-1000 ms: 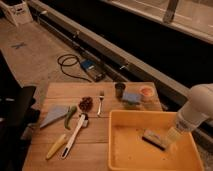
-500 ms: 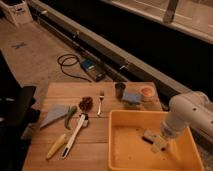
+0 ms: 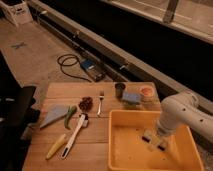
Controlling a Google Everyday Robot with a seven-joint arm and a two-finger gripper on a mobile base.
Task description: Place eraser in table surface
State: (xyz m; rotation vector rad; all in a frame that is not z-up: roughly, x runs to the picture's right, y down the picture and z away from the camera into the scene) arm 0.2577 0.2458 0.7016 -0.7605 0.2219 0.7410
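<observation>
Yellow plastic tray (image 3: 118, 150) sits at the right end of a light wooden table (image 3: 97, 145). A white robot arm (image 3: 176, 114) reaches down into the tray. Its gripper (image 3: 154, 140) is low over the tray floor, fingers spread apart. The small dark eraser (image 3: 153, 139) lies on the tray floor between them, partly hidden; contact is unclear. A fork (image 3: 100, 102) rests on the table behind the tray.

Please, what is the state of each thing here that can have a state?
gripper: fingers open, down inside the yellow tray.
eraser: in the tray under the gripper, not yet on the table surface.
dark cup: upright on the table surface.
fork: lying flat on the table surface.
</observation>
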